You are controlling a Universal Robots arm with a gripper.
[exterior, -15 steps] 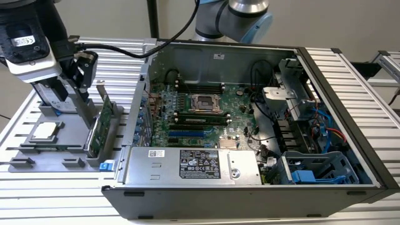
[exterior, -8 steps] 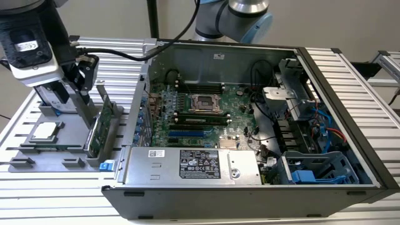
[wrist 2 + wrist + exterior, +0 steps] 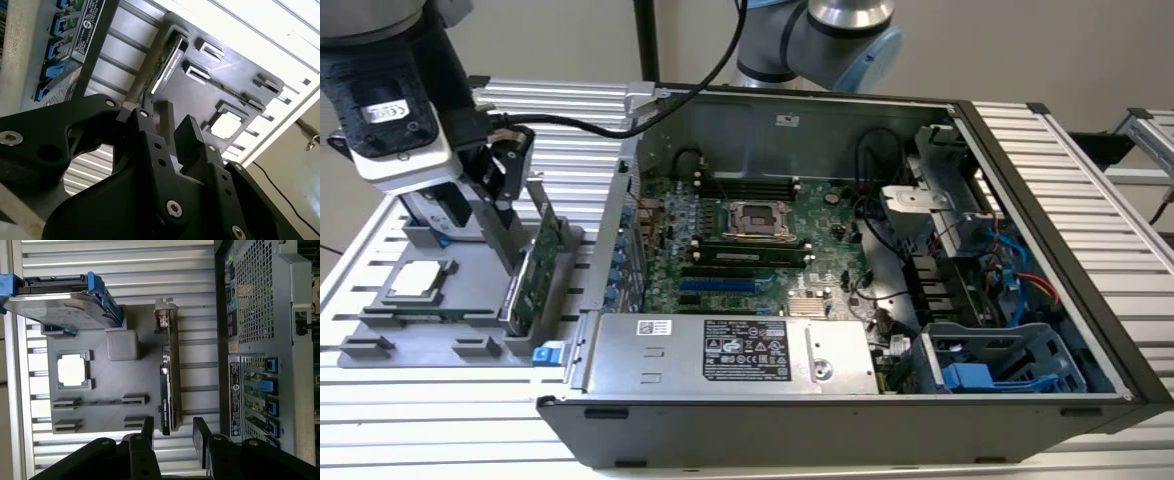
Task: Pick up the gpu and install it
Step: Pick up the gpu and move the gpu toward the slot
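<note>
You have the gripper [image 3: 172, 426] spread open. In the first wrist view its two black fingers [image 3: 148, 430] stand apart with a clear gap, and nothing is clamped between them.

The gpu [image 3: 166, 390] stands on its long edge in a slot of the grey fixture tray [image 3: 100, 412]. That tray rests on the slatted metal table [image 3: 125, 260], just beside the open computer case [image 3: 260, 315]. In the first wrist view the card's near end falls inside the gap between the fingers, with space on both sides. Its silver end bracket [image 3: 162, 315] sits at the end away from them. You cannot tell from the pictures how high the fingertips hang above the card's edge.

In the exterior view the arm [image 3: 400, 100] hangs over the tray at that view's left. The gpu shows its green board face there — upright, close to the case's side wall but outside it.

On the same tray you see the small square CPU chip [image 3: 73, 370] lying flat in its pocket, well apart from the card. The hard drive [image 3: 55, 300] in its blue frame sits near the chip. Inside the case the motherboard [image 3: 827, 215] lies exposed, with no card standing in its slots.
</note>
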